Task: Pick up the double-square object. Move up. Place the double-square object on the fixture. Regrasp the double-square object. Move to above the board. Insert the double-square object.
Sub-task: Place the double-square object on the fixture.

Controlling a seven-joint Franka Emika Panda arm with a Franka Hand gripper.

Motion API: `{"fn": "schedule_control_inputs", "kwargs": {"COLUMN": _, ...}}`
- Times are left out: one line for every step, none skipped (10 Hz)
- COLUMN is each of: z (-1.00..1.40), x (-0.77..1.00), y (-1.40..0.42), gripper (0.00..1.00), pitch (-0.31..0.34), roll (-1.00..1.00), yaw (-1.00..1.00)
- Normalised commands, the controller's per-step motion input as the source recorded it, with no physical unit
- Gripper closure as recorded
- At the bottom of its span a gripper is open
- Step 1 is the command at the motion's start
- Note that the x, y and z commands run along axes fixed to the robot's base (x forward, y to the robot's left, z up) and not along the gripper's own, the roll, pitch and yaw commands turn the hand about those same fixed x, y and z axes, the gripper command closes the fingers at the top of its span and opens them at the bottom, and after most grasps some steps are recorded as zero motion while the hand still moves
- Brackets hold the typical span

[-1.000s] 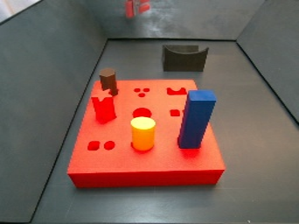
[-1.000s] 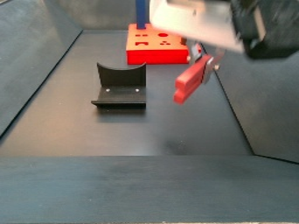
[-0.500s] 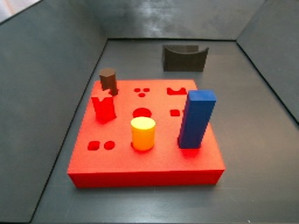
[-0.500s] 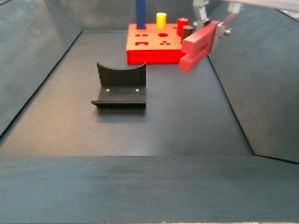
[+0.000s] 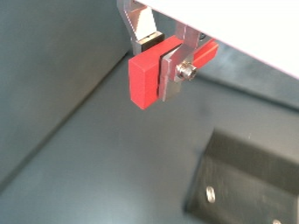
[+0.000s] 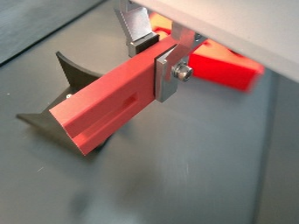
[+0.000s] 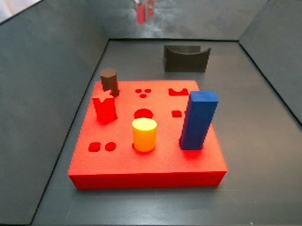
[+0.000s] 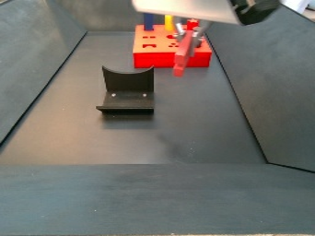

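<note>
My gripper (image 5: pixel 162 54) is shut on the double-square object (image 5: pixel 145 77), a thin plain-red slab, and holds it in the air; both wrist views show it clamped between the silver fingers (image 6: pixel 162 63). In a side view the slab (image 8: pixel 183 53) is held about level in the gripper (image 8: pixel 187 35), above the floor between the fixture (image 8: pixel 125 90) and the board (image 8: pixel 169 48). In a side view it is a small red shape (image 7: pixel 143 11) high at the back, up and to the left of the fixture (image 7: pixel 186 58). The fixture's notch (image 6: pixel 70 96) lies to one side of the slab's free end. The red board (image 7: pixel 150 141) fills the front.
On the board stand a blue block (image 7: pixel 199 120), a yellow cylinder (image 7: pixel 144 135), a red notch-topped peg (image 7: pixel 104 109) and a dark brownish peg (image 7: pixel 109 83). Grey walls close in the floor on both sides (image 8: pixel 37 64).
The gripper has carried the slab away from the near right towards the board and fixture, and the slab has turned so it now looks narrow, pointing towards the camera, in the side view.
</note>
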Motion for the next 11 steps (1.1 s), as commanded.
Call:
{"fn": "schedule_control_inputs", "kwargs": {"z": -0.28, "x": 0.97, "y": -0.5, "gripper": 1.0, "pitch": 0.075, "roll": -0.27, "yaw": 0.69}}
{"fn": "schedule_control_inputs", "kwargs": {"z": -0.17, "x": 0.79, "y": -0.25, "gripper": 1.0, "pitch": 0.065, "roll": -0.2, "yaw": 0.39}}
{"fn": "schedule_control_inputs", "kwargs": {"z": -0.1, "x": 0.6, "y": -0.13, "gripper": 1.0, "pitch": 0.066, "roll": -0.17, "yaw": 0.21}}
{"fn": "schedule_control_inputs", "kwargs": {"z": -0.06, "x": 0.46, "y": -0.08, "gripper": 1.0, "pitch": 0.079, "roll": -0.14, "yaw": 0.14}}
{"fn": "schedule_control_inputs", "kwargs": {"z": -0.04, "x": 0.33, "y": -0.05, "gripper": 1.0, "pitch": 0.094, "roll": -0.12, "yaw": 0.09}}
{"fn": "schedule_control_inputs", "kwargs": {"z": -0.02, "x": 0.2, "y": -0.03, "gripper": 1.0, "pitch": 0.111, "roll": -0.11, "yaw": 0.06}}
{"fn": "schedule_control_inputs", "kwargs": {"z": 0.93, "x": 1.0, "y": 0.15, "gripper": 1.0, "pitch": -0.034, "roll": -1.0, "yaw": 0.21}}
{"fn": "schedule_control_inputs", "kwargs": {"z": 0.94, "x": 0.97, "y": 0.16, "gripper": 1.0, "pitch": -0.023, "roll": -1.0, "yaw": 0.19}}
{"fn": "schedule_control_inputs", "kwargs": {"z": 0.82, "x": 0.86, "y": 0.15, "gripper": 1.0, "pitch": -0.008, "roll": -1.0, "yaw": 0.17}}
{"fn": "schedule_control_inputs", "kwargs": {"z": 0.54, "x": 0.63, "y": 0.09, "gripper": 1.0, "pitch": 0.015, "roll": -1.0, "yaw": 0.15}}
{"fn": "schedule_control_inputs", "kwargs": {"z": 0.23, "x": 0.4, "y": 0.06, "gripper": 1.0, "pitch": 0.041, "roll": -1.0, "yaw": 0.14}}
